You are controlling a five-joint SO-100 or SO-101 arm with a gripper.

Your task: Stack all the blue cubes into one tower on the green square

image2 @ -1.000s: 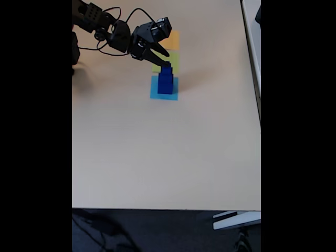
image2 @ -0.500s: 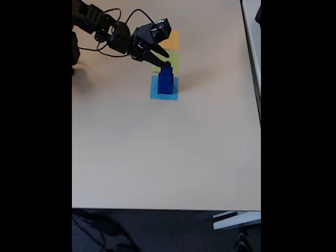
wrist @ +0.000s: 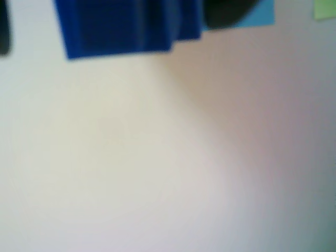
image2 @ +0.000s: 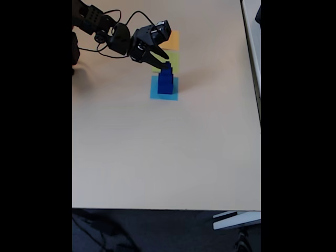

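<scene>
Fixed view: tower (image2: 166,81) just below fingers (image2: 163,54)

wrist view: blurred throughout | blue cubes (wrist: 126,26) cut off by top edge | green square (wrist: 325,8) clipped at top-right corner | fixed view: tower (image2: 165,81) too small to count cubes | green square (image2: 173,63) partly hidden by tower

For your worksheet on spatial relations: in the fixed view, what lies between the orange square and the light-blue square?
In the fixed view, the green square lies between the orange square and the light-blue square.
</scene>
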